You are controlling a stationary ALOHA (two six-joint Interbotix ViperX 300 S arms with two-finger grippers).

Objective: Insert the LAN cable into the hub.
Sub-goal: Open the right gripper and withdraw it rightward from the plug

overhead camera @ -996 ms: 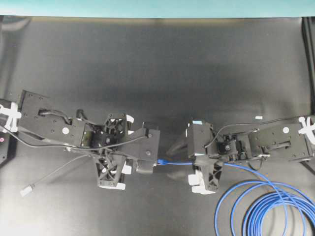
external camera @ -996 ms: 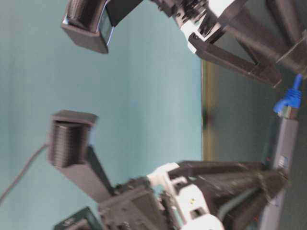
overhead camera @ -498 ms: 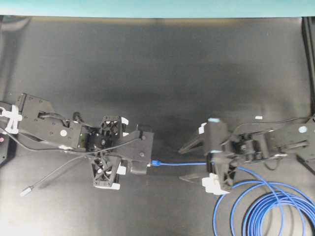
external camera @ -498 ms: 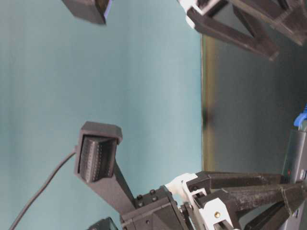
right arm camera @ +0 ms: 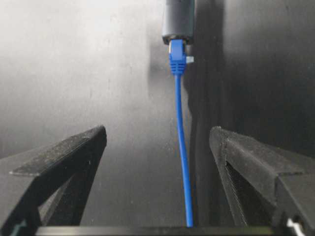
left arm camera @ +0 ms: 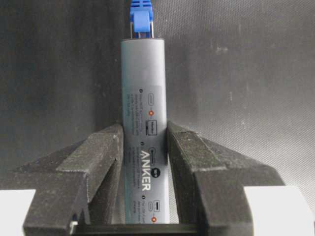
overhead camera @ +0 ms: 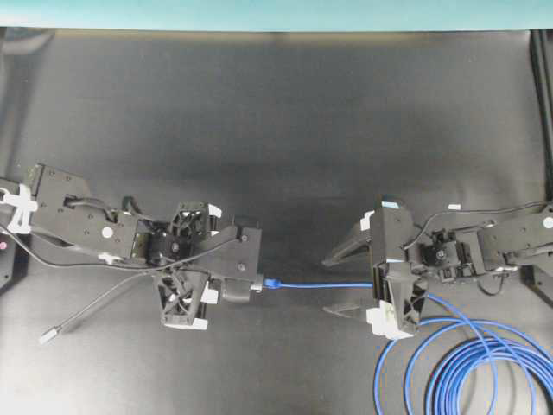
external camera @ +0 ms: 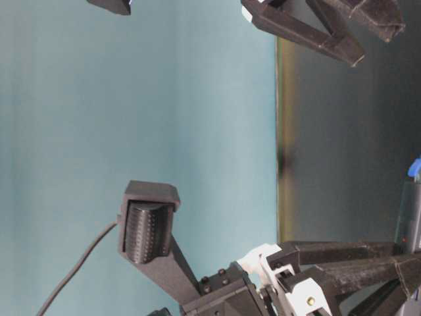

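Two black arms face each other low across the dark table. The LAN cable coils at lower right, running straight left into the Anker hub, its blue plug seated. The left gripper clamps the hub; the right gripper stands spread wide around the cable, untouching.

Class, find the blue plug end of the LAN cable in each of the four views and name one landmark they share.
Overhead: the blue plug sits just left of centre, at the hub's tip.
Table-level: only a blue sliver at the right edge.
Left wrist: top centre, seated in the hub held by the left end effector.
Right wrist: top centre, below the hub; the right end effector is open.
Shared landmark: the grey hub.
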